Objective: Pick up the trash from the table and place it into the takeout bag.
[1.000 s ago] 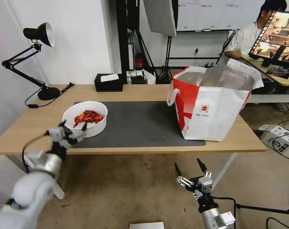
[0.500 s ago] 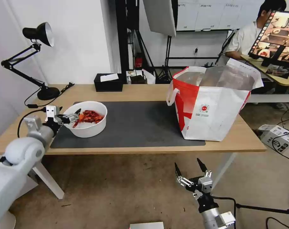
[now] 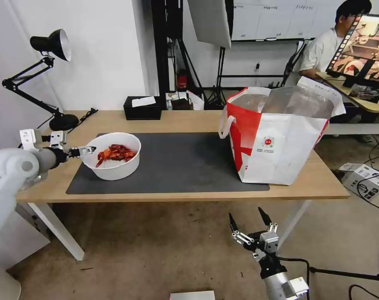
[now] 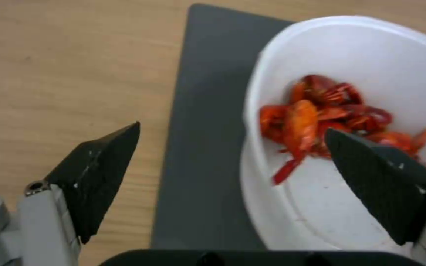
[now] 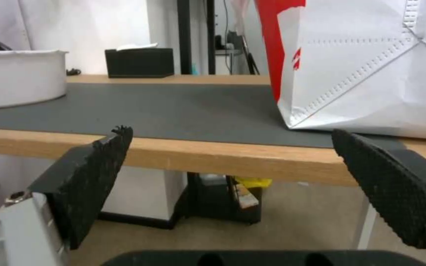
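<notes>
Over the last second the left gripper [image 3: 88, 148] has swung from the counter's [image 3: 189, 121] front edge, at about 7 o'clock of the white bowl [image 3: 111, 156], down and round to its 9 o'clock side. Its jaws are spread, straddling the rim there, one over the red shells [image 4: 336, 114] and one outside above the bare wood. The arm now reaches in from farther left.

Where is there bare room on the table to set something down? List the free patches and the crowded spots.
Free: the dark-grey mat between the white bowl of crayfish shells and the takeout bag; the wood strip behind the mat, right of the black tissue box. Crowded: the bowl's left rim, where the open left gripper sits; the lamp base corner.
</notes>
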Tool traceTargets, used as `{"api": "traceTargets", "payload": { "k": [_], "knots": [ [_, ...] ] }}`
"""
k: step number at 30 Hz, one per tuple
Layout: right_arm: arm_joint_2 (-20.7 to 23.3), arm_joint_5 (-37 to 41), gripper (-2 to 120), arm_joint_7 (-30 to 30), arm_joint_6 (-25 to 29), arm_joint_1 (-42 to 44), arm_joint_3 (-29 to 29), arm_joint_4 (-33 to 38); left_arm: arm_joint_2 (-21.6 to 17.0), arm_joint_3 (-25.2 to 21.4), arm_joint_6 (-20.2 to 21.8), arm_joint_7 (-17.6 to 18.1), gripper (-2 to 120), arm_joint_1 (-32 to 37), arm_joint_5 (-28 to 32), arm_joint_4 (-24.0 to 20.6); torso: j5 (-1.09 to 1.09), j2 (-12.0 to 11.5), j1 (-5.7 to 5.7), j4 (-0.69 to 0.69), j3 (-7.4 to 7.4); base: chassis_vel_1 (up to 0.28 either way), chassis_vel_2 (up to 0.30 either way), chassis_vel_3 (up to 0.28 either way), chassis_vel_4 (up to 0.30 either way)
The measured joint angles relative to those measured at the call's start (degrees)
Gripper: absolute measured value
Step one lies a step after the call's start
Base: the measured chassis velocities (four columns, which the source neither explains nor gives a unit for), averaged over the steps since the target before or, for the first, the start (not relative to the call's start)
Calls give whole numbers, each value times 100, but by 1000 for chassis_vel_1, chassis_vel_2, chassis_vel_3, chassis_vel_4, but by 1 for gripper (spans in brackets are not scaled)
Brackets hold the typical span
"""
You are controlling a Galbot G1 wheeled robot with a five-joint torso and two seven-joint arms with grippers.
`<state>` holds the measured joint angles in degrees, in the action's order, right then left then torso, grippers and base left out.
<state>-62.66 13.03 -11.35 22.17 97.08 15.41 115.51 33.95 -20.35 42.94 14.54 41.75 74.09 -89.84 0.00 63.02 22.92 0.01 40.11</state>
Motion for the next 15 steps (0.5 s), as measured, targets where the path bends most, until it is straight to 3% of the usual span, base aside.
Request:
{"api": "traceTargets", "payload": {
  "k": [15],
  "knots": [
    [0,0,100,0,0,0,0,0,293,102,-50,-28,100,101,171,-23,1,0,0,-1,0,0,0,0,0]
  ]
}}
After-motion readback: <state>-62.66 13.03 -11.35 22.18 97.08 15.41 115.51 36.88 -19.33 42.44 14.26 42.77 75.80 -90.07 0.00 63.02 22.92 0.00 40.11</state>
